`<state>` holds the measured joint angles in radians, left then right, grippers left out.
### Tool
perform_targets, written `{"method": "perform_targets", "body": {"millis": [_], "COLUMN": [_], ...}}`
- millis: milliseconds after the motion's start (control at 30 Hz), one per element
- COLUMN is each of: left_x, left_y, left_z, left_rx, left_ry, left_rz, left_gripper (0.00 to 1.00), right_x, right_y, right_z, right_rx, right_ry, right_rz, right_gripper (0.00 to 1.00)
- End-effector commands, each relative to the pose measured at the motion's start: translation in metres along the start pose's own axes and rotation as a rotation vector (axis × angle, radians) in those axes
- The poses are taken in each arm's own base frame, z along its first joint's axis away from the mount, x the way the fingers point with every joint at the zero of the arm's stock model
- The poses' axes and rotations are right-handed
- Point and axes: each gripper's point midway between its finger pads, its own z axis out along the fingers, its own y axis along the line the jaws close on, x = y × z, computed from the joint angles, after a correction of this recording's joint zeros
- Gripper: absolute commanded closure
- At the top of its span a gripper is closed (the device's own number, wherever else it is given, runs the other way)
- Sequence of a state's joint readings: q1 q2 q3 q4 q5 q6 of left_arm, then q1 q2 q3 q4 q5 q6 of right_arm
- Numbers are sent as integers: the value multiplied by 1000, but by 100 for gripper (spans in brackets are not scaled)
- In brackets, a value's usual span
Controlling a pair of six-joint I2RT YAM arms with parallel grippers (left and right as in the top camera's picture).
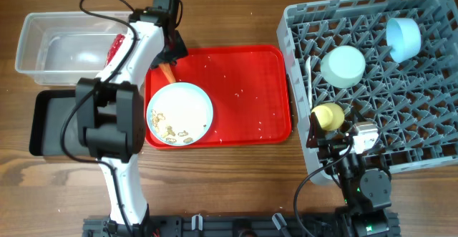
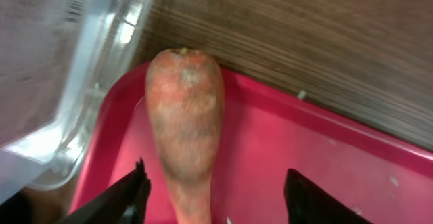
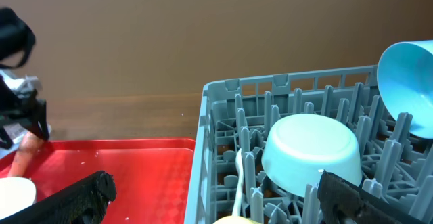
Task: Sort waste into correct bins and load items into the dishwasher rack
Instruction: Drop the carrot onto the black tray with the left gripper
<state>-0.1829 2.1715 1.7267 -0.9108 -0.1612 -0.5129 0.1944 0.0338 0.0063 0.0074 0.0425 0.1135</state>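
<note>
my left gripper (image 2: 216,173) is spread, its fingers (image 2: 128,197) either side of the carrot (image 2: 186,129) without pinching it. the carrot lies in a corner of the red tray (image 2: 284,156), just beside the clear tub (image 2: 88,61). the red wrapper (image 1: 116,47) sits in the tub, and the black tray (image 1: 46,122) lies next to the tub on the worktop (image 1: 229,180), partly under my arm. the plate (image 1: 180,113), with scraps (image 1: 172,131) on it, rests on the red tray near the carrot.

my right gripper (image 3: 213,187) is also spread and holds nothing, at the near edge of the rack (image 3: 223,92). in the rack are the green bowl (image 3: 310,149), upside down, the blue bowl (image 3: 409,82), tilted, the yellow cup (image 1: 329,115) and the spoon (image 3: 238,176).
</note>
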Motion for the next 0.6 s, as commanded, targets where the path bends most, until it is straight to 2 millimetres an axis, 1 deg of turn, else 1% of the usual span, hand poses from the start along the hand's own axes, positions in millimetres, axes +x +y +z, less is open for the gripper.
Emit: {"method": "perform_targets", "body": {"millis": [0,100,133,200,233,300,333,367,433,500,533,567], "left_x": [0,-4,-7,-2,0,4,2,-1,-10,-33,-47,-54], "left_y": [6,14,18,22,23,24,23,22,19,12,9,7], "left_z": [21,22,22,35,40,46,45,40,27,-12,-40,-58], "left_rx": [-46,-82,-105,-133,-139,-148,-145,-138,-123,-74,-38,-15], "left_ry": [3,-20,-35,-15,-6,9,3,-7,-30,-105,-160,-194], "left_rz": [-28,-31,-31,-25,-22,-14,-12,-15,-22,-42,-57,-66], "left_gripper": [44,48,51,52,55,66,76,80,83,85,89,90], "right_x": [-1,-1,-1,-1,-1,-1,-1,-1,-1,-1,-1,-1], "right_y": [-2,-2,-2,-2,-2,-2,-2,-2,-2,-2,-2,-2], "right_z": [0,0,0,0,0,0,0,0,0,0,0,0], "right_rx": [7,7,7,7,7,7,7,7,7,7,7,7], "right_ry": [-5,-5,-5,-5,-5,-5,-5,-5,-5,-5,-5,-5], "right_rz": [20,20,20,20,20,20,20,20,20,20,20,20], "right_gripper": [0,0,0,0,0,0,0,0,0,0,0,0]}}
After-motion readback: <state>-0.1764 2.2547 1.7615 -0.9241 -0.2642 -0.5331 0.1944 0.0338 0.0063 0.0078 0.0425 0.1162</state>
